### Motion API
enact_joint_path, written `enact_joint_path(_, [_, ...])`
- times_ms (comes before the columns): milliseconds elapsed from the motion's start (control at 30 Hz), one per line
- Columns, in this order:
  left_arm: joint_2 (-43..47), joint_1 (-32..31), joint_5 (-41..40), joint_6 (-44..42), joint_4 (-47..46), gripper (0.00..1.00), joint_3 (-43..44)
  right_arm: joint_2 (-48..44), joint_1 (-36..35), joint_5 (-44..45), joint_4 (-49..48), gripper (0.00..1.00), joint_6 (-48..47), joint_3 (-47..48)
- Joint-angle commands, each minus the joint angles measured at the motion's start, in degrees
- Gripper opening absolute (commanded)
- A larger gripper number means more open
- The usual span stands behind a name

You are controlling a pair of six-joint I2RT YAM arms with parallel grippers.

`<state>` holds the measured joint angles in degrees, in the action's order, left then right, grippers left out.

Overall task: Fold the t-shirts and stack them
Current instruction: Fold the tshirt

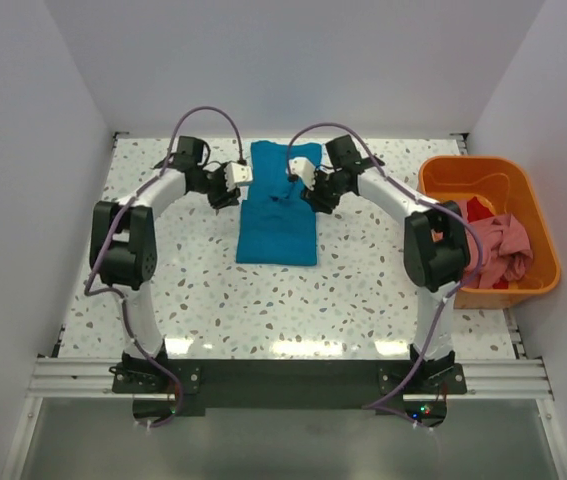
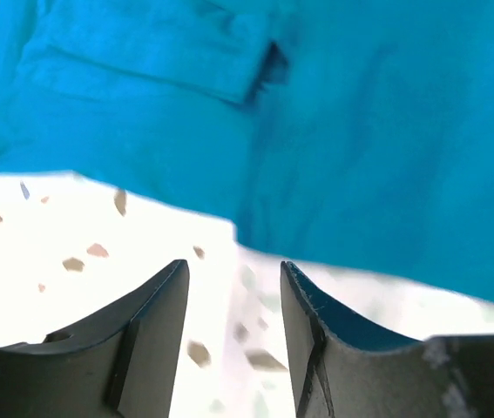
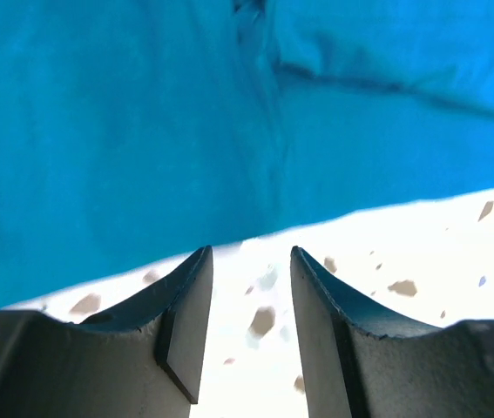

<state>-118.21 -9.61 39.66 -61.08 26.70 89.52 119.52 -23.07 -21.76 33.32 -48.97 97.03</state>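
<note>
Arms [image 1: 128, 245] arch inward, left tool [image 1: 247, 174] and right tool [image 1: 293, 173] flanking teal t-shirt [image 1: 278, 225]

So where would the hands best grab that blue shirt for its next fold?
Probably its long side edges, left hand from the left, right hand from the right, sliding in low: the blue shirt lies flat as a narrow strip, so only edges offer a lip.

Teal-blue t-shirt [image 1: 279, 215]: one, between the left gripper [image 1: 248, 174] and the right gripper [image 1: 292, 177]. Grippers: two. Orange tub [image 1: 468, 165]: one, right of the right gripper, holding one pink garment [image 1: 498, 245] and one red garment [image 1: 479, 210].
</note>
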Motion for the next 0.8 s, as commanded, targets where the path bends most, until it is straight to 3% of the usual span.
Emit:
enact_joint_path(0, [12.7, 1.5, 4.7, -1.2, 2.2, 0.52, -7.3, -10.3, 0.1, -3.6, 2.7, 0.43, 1.3, -3.8])
enact_joint_path(167, [20.8, -0.1, 8.2, -7.9, 5.6, 0.51, -21.8, -19.1, -5.7, -4.3, 2.5, 0.4, -0.5, -16.8])
enact_joint_path(300, [24.5, -2.6, 7.0, -9.3, 4.5, 0.5, -28.7, -21.2, -10.1, -2.1, -1.4, 0.38, -1.1, -24.7])
enact_joint_path(400, [24.5, -4.4, 5.1, -10.4, 3.7, 0.5, -31.2, -20.6, -11.4, -0.1, -3.5, 0.38, -2.3, -29.0])
enact_joint_path(767, [19.2, -7.0, 1.1, -9.0, 2.7, 0.48, -31.1, -15.4, -11.6, 1.9, -8.1, 0.39, -5.3, -30.8])
